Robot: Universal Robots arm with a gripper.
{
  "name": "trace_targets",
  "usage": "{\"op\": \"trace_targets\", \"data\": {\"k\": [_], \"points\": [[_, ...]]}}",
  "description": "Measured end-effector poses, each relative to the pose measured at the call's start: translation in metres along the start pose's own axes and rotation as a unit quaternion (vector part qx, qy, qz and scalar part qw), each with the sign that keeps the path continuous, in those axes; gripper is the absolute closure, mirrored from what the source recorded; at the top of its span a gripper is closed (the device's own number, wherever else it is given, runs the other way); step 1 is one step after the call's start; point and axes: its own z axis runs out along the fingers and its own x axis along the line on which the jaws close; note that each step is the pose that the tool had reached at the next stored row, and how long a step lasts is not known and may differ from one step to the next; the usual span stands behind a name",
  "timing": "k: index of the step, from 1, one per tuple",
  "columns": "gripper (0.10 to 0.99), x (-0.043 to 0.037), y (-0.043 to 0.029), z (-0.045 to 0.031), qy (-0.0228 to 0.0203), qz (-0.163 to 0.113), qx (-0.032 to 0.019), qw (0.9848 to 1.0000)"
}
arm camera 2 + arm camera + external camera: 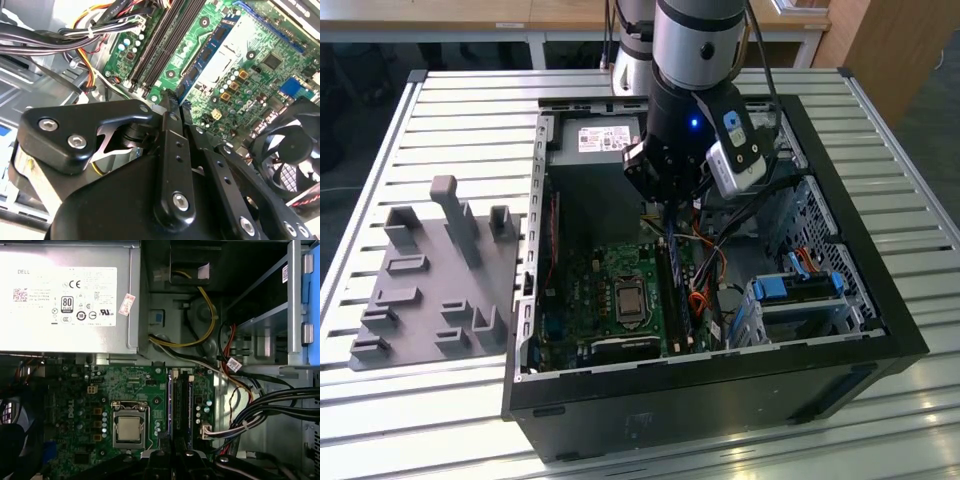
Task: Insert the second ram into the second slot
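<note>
The ram (170, 400) is held by the pincer above the slots (183, 400), not yet in one. In the second wrist view its blue face with dark chips is turned away from the socket. It looks upright and in line with its slot, but it is not yet pressed down.

The pincer (176, 100) is almost closed, with only a thin gap between the fingers (170, 130). Its tips are at one end of the ram's upper edge. They pinch it there.

I judge the ram to be light, stiff and thin, and also fragile (the chips and the gold contacts should not be squeezed). The bare upper edge and the two short ends seem the safest places to hold or push. A sideways force could bend it.

Beyond the slots from the socket run the cables (260, 415), all inside the open case (880, 330) on the desk (440, 110).
</note>
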Motion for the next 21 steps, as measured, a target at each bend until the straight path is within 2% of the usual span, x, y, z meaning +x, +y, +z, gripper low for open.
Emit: {"op": "trace_targets", "data": {"k": [18, 21], "points": [[0.949, -0.0022, -0.0024, 0.0326, 0.0, 0.0, -0.0002, 1.0], [0.949, -0.0023, -0.0055, 0.0377, -0.0001, 0.002, -0.0001, 1.0]]}}
